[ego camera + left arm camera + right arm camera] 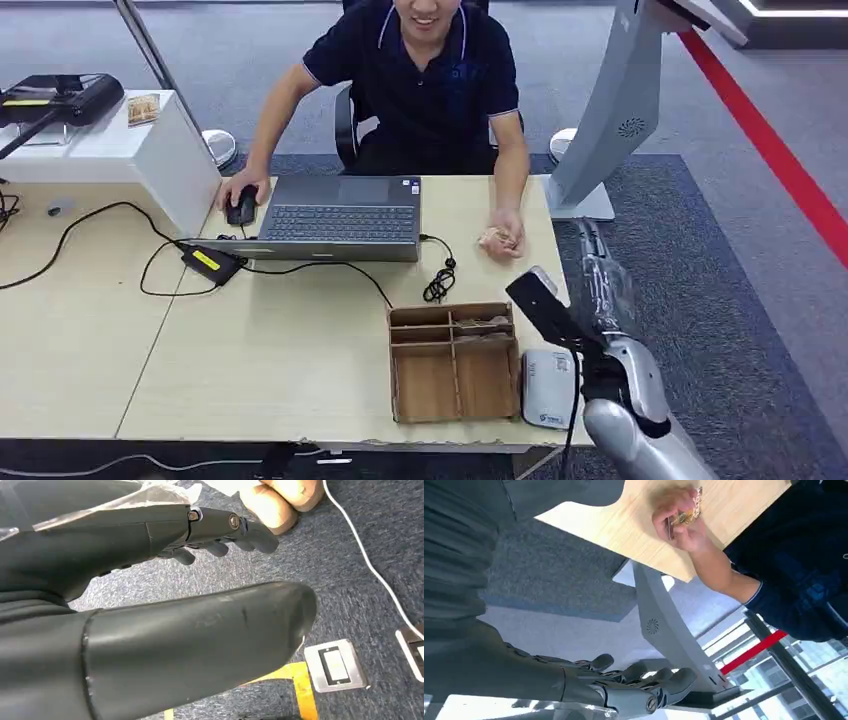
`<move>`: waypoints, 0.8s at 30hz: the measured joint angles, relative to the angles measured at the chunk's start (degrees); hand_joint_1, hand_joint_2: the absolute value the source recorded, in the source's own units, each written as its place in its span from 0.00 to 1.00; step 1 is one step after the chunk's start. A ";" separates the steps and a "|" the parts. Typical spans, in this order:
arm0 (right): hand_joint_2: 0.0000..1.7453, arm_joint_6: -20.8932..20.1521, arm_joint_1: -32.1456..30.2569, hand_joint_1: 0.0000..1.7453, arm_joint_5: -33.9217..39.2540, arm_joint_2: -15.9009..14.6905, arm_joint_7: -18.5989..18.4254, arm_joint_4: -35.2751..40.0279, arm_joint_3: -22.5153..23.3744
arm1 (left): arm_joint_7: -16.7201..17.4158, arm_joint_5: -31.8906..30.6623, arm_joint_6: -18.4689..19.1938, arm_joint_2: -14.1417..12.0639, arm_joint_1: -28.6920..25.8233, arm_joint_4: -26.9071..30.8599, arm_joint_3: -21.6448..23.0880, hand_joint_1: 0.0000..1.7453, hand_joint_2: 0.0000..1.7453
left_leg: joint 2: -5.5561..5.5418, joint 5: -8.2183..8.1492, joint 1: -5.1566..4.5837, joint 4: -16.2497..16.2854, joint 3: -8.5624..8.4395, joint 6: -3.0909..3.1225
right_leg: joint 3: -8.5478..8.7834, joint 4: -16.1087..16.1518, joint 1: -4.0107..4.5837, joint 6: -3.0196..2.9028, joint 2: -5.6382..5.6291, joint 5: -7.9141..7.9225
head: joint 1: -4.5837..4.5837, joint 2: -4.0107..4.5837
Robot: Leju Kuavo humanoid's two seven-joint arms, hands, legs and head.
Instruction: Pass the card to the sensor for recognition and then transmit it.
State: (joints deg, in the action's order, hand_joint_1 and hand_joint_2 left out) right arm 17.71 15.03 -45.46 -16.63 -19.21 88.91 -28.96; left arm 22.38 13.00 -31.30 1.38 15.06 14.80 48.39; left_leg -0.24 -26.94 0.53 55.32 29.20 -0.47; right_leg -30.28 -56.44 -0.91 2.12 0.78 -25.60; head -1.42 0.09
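Now the small card with a pale patterned face (pixel 497 238) is in the person's hand (pixel 503 236), resting on the light wooden table (pixel 270 350), apart from the robot. The right hand (pixel 634 687), empty with fingers open and extended, is stretched toward the person. To take the card well, I think it should reach closer first. The right wrist view shows the card between the person's fingers more clearly. The left hand (pixel 220 527) hangs empty above the carpet, fingers open and extended.
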 joint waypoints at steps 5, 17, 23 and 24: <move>1.00 -7.18 0.21 0.00 -3.30 -2.23 -1.57 4.40 -0.31 | 0.07 0.00 0.20 -0.18 0.03 0.00 0.00 0.00 0.00 | 0.00 0.00 0.00 0.00 0.00 0.00 | 0.00 0.00 0.00 0.00 0.00 0.00 | -0.02 0.02; 1.00 -18.75 1.35 0.00 -6.82 -5.44 -2.43 13.40 -2.36 | 0.13 0.00 0.61 -0.61 0.13 0.00 -0.02 0.00 0.00 | 0.00 0.00 0.00 0.00 0.00 0.00 | 0.01 0.00 0.00 0.00 0.00 0.00 | -0.02 0.00; 1.00 -22.96 1.93 0.00 -7.54 -6.25 -2.43 16.88 -4.15 | 0.15 0.04 0.63 -0.81 0.19 0.00 -0.02 0.00 0.00 | 0.00 0.00 0.00 0.00 0.01 0.00 | 0.01 0.00 0.00 0.00 0.00 0.00 | -0.02 0.02; 1.00 -23.48 2.06 0.00 -7.63 -6.36 -2.43 17.36 -4.52 | 0.15 0.09 0.63 -0.85 0.20 0.00 -0.02 0.00 0.00 | 0.00 0.00 0.00 0.00 0.00 0.00 | 0.01 0.00 0.00 0.00 0.00 0.00 | 0.00 0.00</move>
State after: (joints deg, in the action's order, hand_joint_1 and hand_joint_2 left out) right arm -5.77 17.08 -53.09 -22.99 -21.64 106.27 -33.49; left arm 22.53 13.09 -30.67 0.53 15.26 14.80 48.37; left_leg -0.24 -26.94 0.53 55.31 29.20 -0.47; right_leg -30.27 -56.44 -0.91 2.12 0.78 -25.60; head -1.42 0.09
